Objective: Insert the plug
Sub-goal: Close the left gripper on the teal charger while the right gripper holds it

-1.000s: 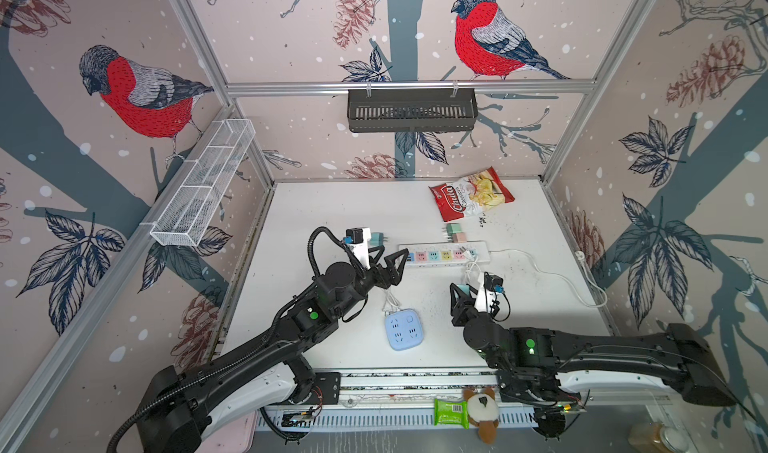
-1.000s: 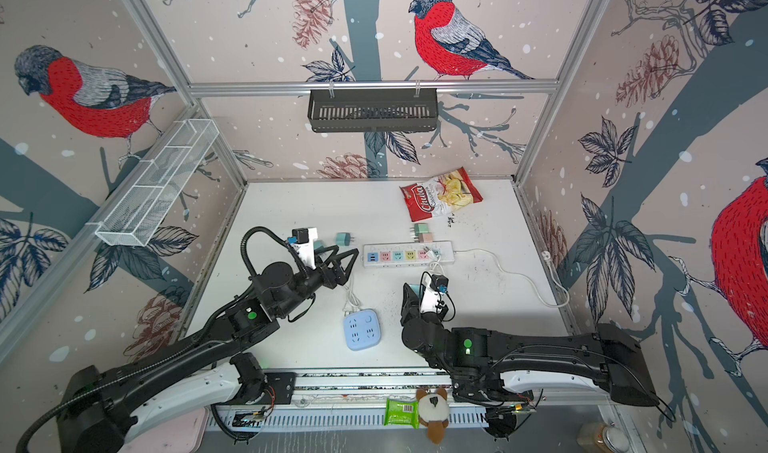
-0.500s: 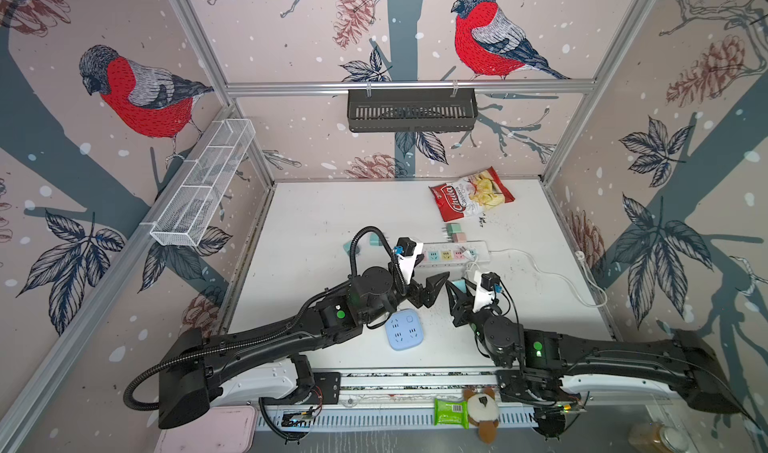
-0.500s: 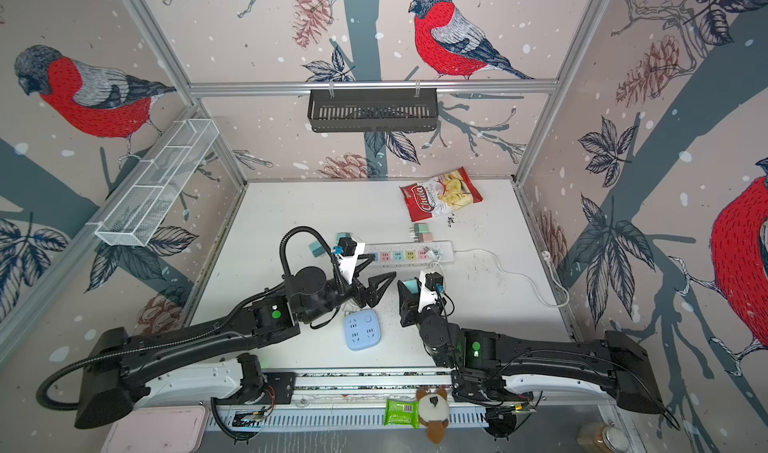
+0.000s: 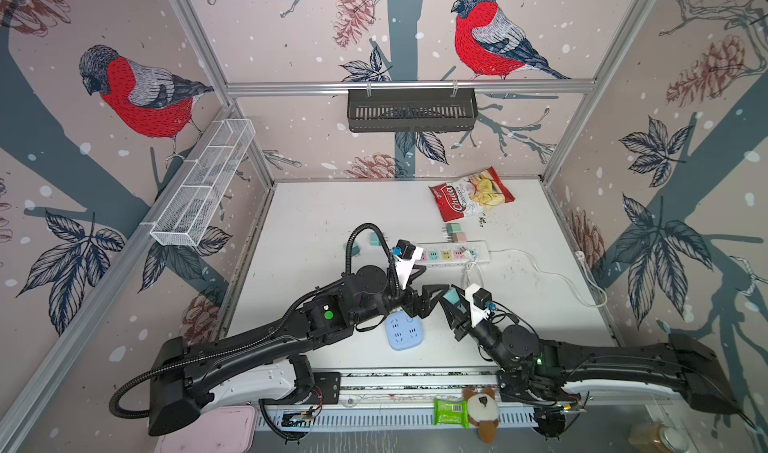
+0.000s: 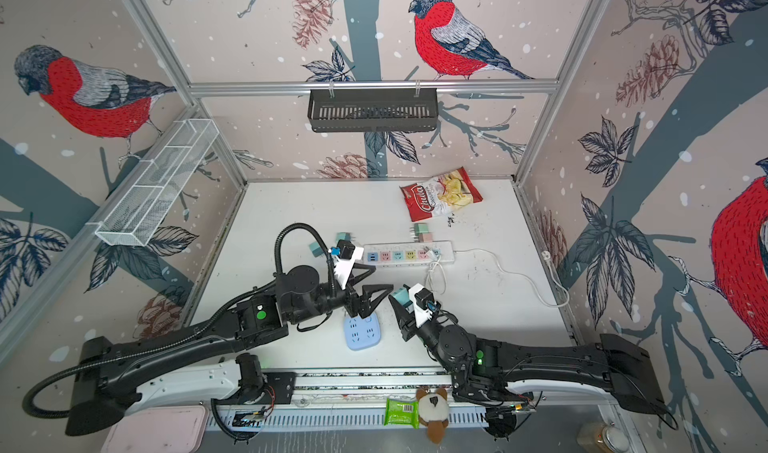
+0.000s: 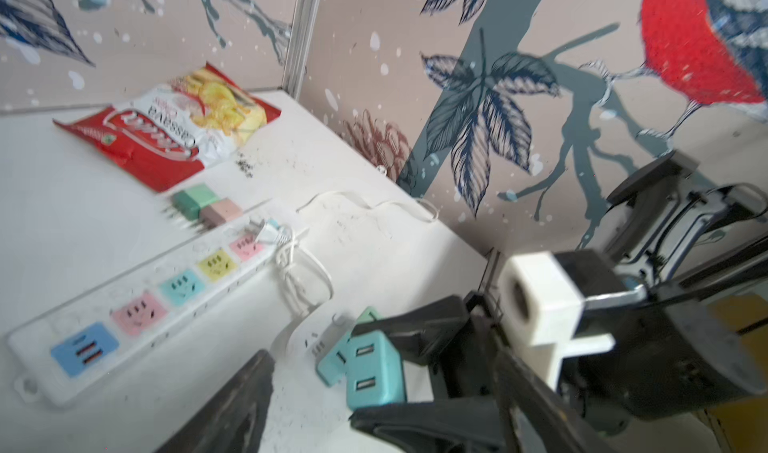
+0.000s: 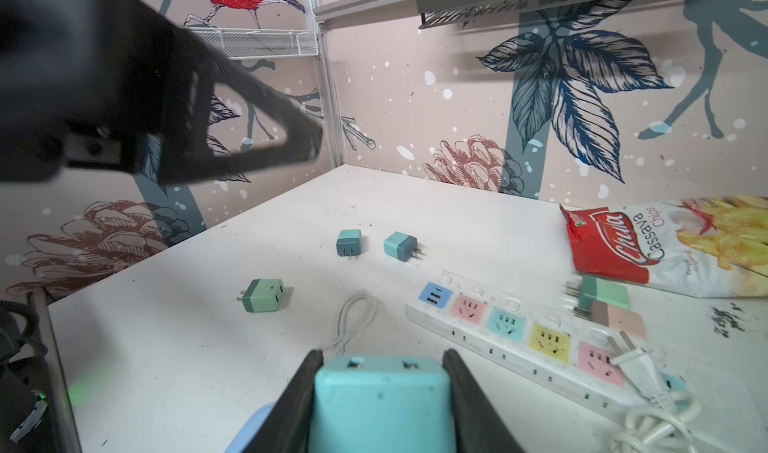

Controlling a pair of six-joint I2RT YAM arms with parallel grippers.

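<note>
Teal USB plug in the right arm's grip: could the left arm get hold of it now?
Probably yes. The left end effector is open and aimed at the teal USB plug with nothing between them, though the right end effector grips two sides, leaving only the other faces.

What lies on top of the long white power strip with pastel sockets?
A loose white two-pin plug rests on the power strip's cord end, partly hiding the last teal socket.

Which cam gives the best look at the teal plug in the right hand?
Left wrist: the teal plug shows two faces and its USB ports, clamped in the right hand. Right wrist shows only its ported end, cropped between the fingers. In both top views it is a small teal patch.
</note>
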